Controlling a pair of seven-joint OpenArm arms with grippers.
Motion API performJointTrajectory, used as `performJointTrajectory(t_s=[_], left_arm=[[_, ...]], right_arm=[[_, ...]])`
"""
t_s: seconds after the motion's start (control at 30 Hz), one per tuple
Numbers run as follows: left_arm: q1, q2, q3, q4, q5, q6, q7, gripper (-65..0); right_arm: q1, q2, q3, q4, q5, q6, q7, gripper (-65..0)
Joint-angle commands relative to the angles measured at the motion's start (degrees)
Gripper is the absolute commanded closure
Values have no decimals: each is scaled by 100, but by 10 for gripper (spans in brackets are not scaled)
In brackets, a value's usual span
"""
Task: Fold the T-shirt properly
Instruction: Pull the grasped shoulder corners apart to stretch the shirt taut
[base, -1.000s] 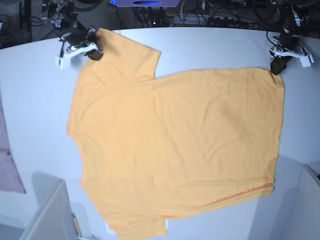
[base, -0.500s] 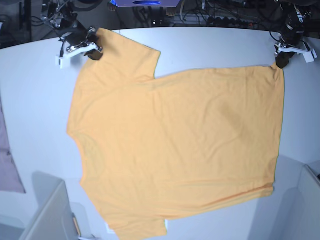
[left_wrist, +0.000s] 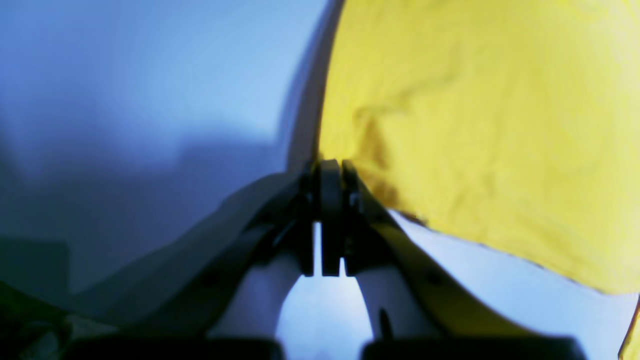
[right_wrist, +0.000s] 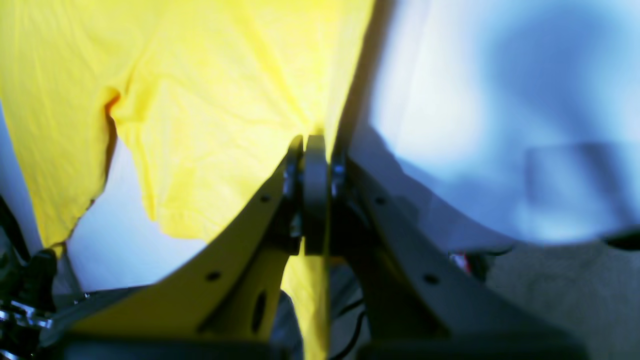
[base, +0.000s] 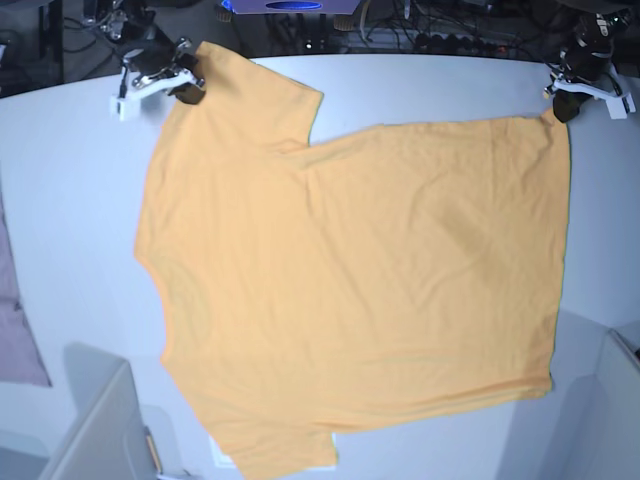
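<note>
White bench (base: 80, 230) carries the T-shirt (base: 350, 280), spread flat mid-frame. We see left tool (base: 562, 108) and right tool (base: 186, 90) each clenched on an upper corner; no fold made yet.

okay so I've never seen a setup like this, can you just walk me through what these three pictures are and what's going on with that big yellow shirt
This is a robot with two arms, each ending in a two-fingered pincer. The base view looks down on a pale table. An orange-yellow T-shirt lies spread flat on it. The other two pictures come from cameras mounted on the wrists, looking out past the pincers, so they are close and blurry. The right gripper, at the far left of the base view, is shut on the shirt near the sleeve. The left gripper, at the far right, is shut on the shirt's bottom corner. A pinkish-grey cloth lies at the left edge.
</note>
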Motion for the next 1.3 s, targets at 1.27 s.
performJointTrajectory(t_s=[1.27], left_arm=[[447,-142,-66,1509,265,7,-76,0]], right_arm=[[-302,-97,24,1078,1419,916,172,0]])
